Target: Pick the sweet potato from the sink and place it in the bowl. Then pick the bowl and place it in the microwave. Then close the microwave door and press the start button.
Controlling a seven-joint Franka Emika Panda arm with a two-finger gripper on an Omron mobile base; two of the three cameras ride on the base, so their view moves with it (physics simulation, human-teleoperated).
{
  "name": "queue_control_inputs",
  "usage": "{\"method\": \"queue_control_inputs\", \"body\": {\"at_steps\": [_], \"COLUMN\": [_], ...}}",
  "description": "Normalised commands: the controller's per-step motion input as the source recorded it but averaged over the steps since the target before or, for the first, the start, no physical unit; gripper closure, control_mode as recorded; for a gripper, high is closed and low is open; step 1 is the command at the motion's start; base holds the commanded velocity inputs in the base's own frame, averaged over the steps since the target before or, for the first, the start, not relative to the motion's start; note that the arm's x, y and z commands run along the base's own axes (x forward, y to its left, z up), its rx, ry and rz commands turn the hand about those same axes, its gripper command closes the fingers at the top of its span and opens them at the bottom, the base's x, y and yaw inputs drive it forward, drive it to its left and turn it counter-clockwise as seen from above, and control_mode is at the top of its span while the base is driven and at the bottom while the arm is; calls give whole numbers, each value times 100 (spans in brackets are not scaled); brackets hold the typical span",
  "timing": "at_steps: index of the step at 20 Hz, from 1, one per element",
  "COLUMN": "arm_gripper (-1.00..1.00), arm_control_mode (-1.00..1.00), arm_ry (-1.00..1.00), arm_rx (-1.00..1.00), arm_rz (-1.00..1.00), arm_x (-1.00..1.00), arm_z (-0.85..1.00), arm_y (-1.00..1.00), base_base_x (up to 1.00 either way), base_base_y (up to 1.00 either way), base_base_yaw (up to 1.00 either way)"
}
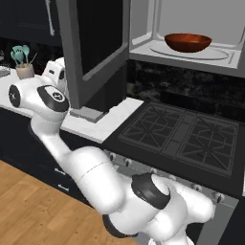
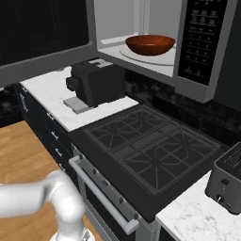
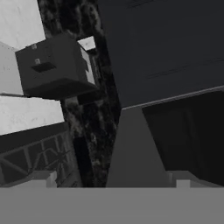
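Looking over my left shoulder, I see the bowl (image 1: 188, 41) at one o'clock, resting on the turntable inside the microwave (image 1: 191, 33), and the microwave door (image 1: 91, 43) standing wide open at eleven o'clock, my arm reaching behind it. The sweet potato I cannot make out in the bowl from here.

From my right side, the bowl (image 2: 150, 44) sits at twelve o'clock in the cavity, the control panel (image 2: 200, 37) at one o'clock. Its rows of markings are too small to read. A dark coffee machine (image 2: 96, 82) stands at ten o'clock on the counter.

Along my hand, the door's grey frame (image 3: 135, 148) fills six o'clock, dark glass at three. My pincer is spread fully wide and holds nothing.

I judge the closing step is in hand: I should press flat against the door's outer face near its free edge and sweep steadily round, not clipping the coffee machine.
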Motion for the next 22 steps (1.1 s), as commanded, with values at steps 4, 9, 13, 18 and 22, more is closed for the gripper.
{"method": "queue_control_inputs", "body": {"at_steps": [4,9,13,18,22], "arm_gripper": [-100,-100,-100,-100,-100], "arm_control_mode": [-100,-100,-100,-100,-100], "arm_ry": [-4,-10,-4,0,0], "arm_rx": [20,22,21,21,18], "arm_rz": [0,0,0,0,0], "arm_x": [-41,-91,-33,-7,0], "arm_z": [29,26,14,3,1], "arm_y": [-99,-89,-99,-100,-100], "base_base_x": [0,0,0,0,0], "base_base_y": [0,0,0,0,0], "base_base_yaw": [0,0,0,0,0]}}
